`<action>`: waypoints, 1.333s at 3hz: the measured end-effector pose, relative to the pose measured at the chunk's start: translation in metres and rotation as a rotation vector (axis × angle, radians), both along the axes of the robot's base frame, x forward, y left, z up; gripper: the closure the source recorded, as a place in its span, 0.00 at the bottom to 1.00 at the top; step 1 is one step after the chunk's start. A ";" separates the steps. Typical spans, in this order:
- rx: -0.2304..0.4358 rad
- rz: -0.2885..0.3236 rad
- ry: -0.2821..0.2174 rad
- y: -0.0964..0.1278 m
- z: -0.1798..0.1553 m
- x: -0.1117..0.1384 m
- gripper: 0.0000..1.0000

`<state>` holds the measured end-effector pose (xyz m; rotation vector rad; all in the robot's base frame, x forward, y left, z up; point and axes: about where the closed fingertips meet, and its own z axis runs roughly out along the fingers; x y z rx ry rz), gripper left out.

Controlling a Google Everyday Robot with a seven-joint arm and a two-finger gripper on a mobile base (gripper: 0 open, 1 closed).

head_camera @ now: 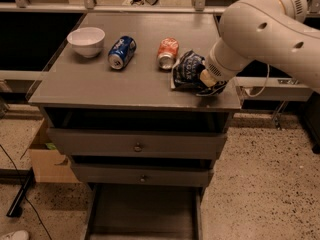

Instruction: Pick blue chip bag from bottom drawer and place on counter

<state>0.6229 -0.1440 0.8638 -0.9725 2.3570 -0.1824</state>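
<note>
The blue chip bag (187, 69), crinkled navy foil with white lettering, is at the right side of the counter (100, 86), just right of an orange can. Its lower edge is at the counter surface. My gripper (209, 85) comes in from the right at the end of the big white arm (260, 34) and is shut on the bag's right side; the bag and wrist hide most of the fingers. The bottom drawer (145, 211) is pulled open below the cabinet and its tray shows nothing inside.
On the counter stand a white bowl (86, 40) at the left, a blue soda can (122, 51) lying on its side, and an orange can (168, 52). Two upper drawers with knobs (137, 146) are shut. A cardboard box (47, 159) sits on the floor at the left.
</note>
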 end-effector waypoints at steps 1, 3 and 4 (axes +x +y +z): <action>0.000 0.000 0.000 0.000 0.000 0.000 0.82; 0.000 0.000 0.000 0.000 0.000 0.000 0.28; 0.000 0.000 0.000 0.000 0.000 0.000 0.05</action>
